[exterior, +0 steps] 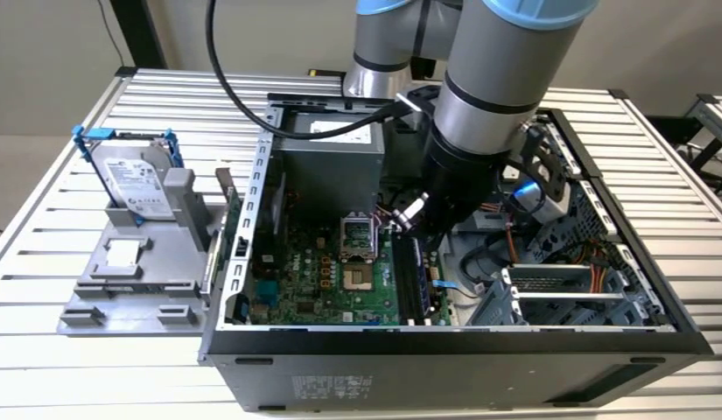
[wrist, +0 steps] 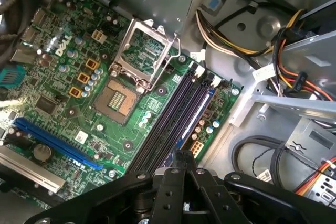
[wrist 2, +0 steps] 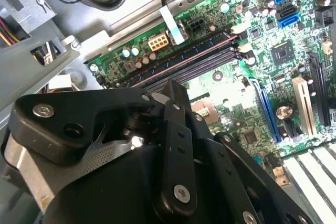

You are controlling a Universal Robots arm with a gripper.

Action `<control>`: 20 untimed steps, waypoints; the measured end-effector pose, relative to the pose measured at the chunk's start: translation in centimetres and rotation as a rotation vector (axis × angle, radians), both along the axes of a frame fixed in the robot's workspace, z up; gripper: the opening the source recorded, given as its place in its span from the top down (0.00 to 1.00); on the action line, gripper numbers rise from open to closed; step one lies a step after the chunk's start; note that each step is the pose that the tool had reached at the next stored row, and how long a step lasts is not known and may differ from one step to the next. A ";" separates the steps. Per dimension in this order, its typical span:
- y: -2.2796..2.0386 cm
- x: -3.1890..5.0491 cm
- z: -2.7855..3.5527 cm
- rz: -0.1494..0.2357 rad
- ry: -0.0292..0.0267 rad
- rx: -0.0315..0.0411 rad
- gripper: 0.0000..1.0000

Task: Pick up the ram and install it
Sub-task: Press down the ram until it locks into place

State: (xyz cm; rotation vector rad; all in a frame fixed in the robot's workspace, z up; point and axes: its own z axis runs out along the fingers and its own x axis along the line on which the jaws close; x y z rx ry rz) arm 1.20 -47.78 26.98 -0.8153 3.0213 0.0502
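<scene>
The gripper [wrist: 181,157] hangs inside the open computer case [exterior: 454,346], low over the green board [wrist: 79,66], and its two black fingers [wrist 2: 176,90] are pressed together into one thin tip with nothing between them. The ram [wrist: 195,116], a long blue stick, is right under that tip and runs away from it, standing in the last of the long black slots [wrist: 170,116], the one on the side away from the square chip socket [wrist: 118,98]. It is not clear if the tip touches the ram.
</scene>
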 end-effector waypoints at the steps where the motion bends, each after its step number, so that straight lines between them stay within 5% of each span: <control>1: 0.00 0.00 0.00 0.012 0.0000 -0.0001 1.00; 20: 0.01 0.01 0.05 0.258 -0.0040 -0.0004 1.00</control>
